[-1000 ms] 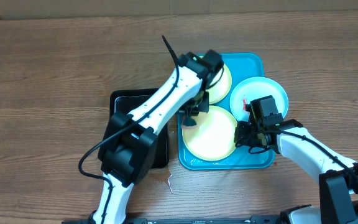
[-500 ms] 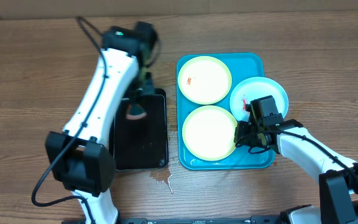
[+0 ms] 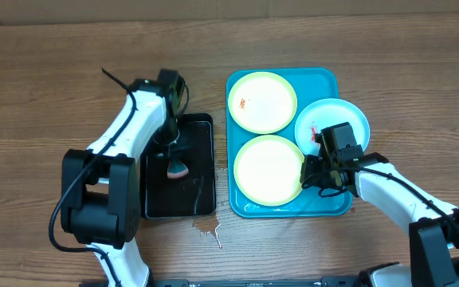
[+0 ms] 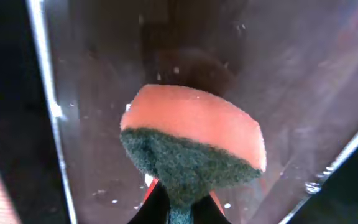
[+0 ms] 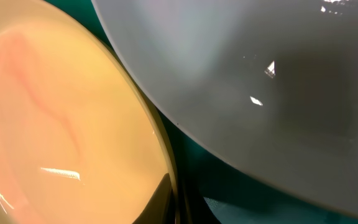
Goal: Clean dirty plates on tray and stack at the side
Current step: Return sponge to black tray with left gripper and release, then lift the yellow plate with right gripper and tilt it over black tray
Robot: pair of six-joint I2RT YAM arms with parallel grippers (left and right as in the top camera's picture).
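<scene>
The turquoise tray (image 3: 323, 76) holds two pale yellow-green plates. The far plate (image 3: 263, 102) has a small red smear. The near plate (image 3: 268, 170) has a faint reddish smear. A light blue plate (image 3: 335, 119) with a red smear leans over the tray's right rim. My right gripper (image 3: 309, 172) is shut on the near plate's right rim, and the right wrist view shows this rim (image 5: 61, 124) between its fingers (image 5: 174, 202), beside the blue plate (image 5: 266, 81). My left gripper (image 3: 174, 157) is shut on an orange and green sponge (image 3: 177, 169) (image 4: 191, 137), low over the black tray.
The small black tray (image 3: 199, 195) lies left of the turquoise tray; its wet bottom (image 4: 291, 74) fills the left wrist view. A small water puddle (image 3: 208, 230) is on the wooden table in front of it.
My left arm has swung with the sponge from over the near plate to the left, then down into the black tray. The right arm and plates have not moved.
</scene>
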